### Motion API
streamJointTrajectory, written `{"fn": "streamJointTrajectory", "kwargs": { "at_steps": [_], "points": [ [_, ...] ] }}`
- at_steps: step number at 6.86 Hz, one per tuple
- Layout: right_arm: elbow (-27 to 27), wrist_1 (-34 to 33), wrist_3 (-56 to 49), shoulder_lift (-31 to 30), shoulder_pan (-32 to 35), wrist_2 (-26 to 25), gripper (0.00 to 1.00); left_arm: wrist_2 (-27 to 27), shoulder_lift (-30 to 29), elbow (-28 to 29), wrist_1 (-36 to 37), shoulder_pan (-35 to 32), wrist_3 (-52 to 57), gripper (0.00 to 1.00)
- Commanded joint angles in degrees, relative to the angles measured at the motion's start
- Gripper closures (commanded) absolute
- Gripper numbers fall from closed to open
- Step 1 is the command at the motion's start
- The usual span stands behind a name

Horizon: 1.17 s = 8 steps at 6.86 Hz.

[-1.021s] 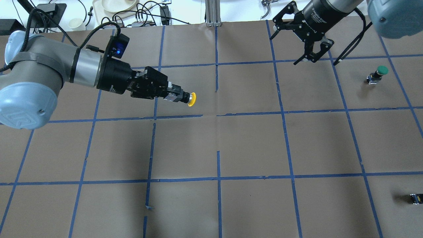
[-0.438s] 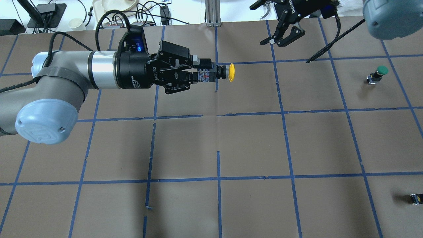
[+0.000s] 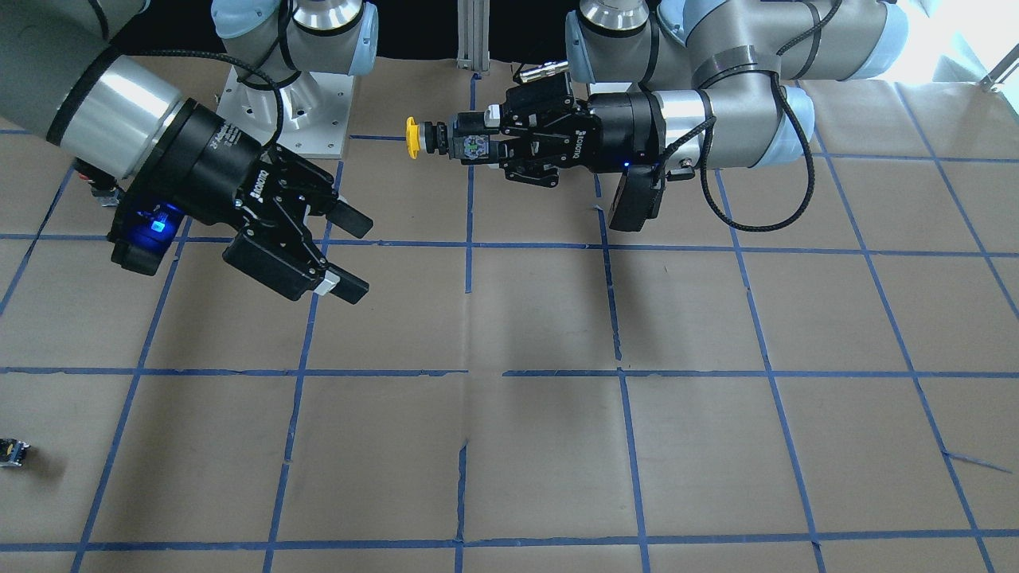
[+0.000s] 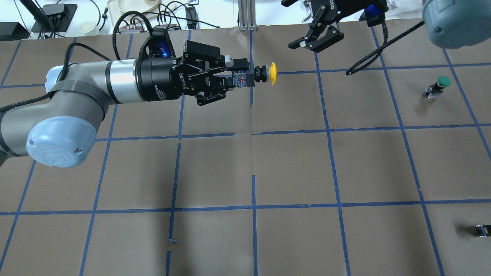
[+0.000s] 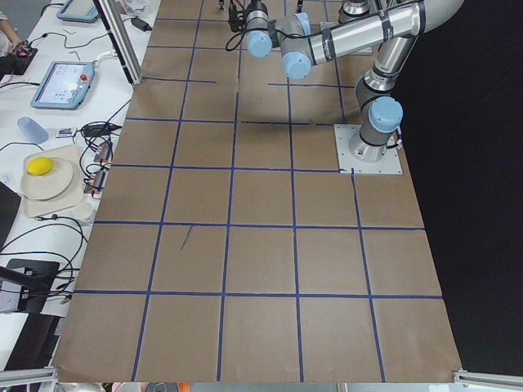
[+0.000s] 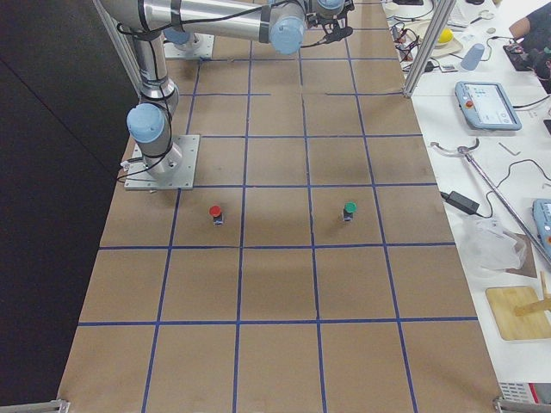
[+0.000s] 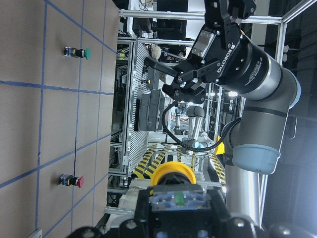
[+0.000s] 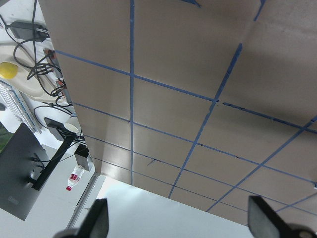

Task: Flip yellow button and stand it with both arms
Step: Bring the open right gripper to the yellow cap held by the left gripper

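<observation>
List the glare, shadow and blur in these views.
Exterior front-facing: blown-out glare at top right, soft arm shadows on the table. Left wrist-mounted: yellow button close and slightly soft. Right wrist-mounted: right gripper fingertips blurred at the bottom edge.

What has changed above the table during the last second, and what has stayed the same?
The left gripper, shut on the yellow button throughout, lifted it and carried it toward the robot's right. The right gripper, open, swung toward the far edge and nearer the button. The green button and the small black part did not move.
</observation>
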Motion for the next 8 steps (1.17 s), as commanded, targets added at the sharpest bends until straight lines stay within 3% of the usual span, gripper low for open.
{"fn": "streamJointTrajectory", "kwargs": {
  "at_steps": [1, 2, 4, 8],
  "points": [
    [2.53, 0.31, 1.81, -3.03, 1.36, -0.2, 0.01, -0.51, -0.54, -0.01, 0.01, -0.08, -0.02, 0.88],
    [2.72, 1.8, 2.6, -4.36, 1.27, -0.46, 0.01, -0.51, -0.98, -0.01, 0.1, -0.08, -0.02, 0.88],
    [2.89, 3.83, 1.82, -5.07, 0.83, -6.33, 0.01, -0.51, -0.98, 0.07, 0.1, -0.17, -0.02, 0.88],
    [2.98, 11.2, 2.34, -9.19, 1.45, -4.17, 0.01, -1.83, -0.89, -0.01, 0.01, -0.17, -0.11, 0.88]
  ]
}}
